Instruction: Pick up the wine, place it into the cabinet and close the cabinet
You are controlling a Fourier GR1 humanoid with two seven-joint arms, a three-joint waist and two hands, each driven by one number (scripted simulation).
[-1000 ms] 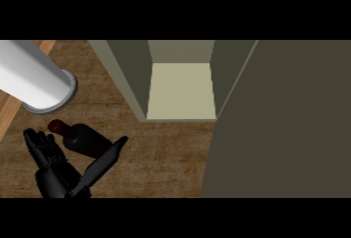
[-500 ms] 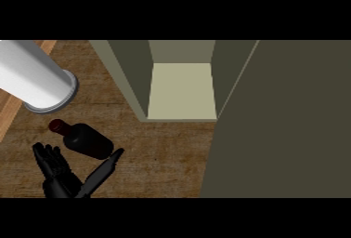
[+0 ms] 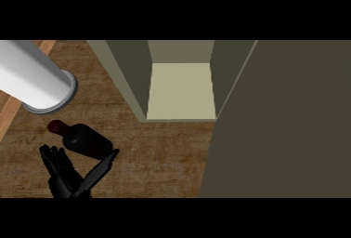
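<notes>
The wine bottle is dark with a red cap and stands on the wooden counter at the lower left, its neck toward the upper left of the picture. Just below it is my left hand, open, with straight fingers to the bottle's lower left and the thumb by the bottle's lower right side. Nothing is held. The cabinet stands open at the top centre, showing a pale bare shelf. Its door is swung out and fills the right side. My right hand does not show.
A large white cylinder with a grey rim stands at the upper left, close to the bottle's neck. The counter's light wooden edge runs along the far left.
My left hand has slid slightly down toward the lower edge. The bottle has barely shifted.
</notes>
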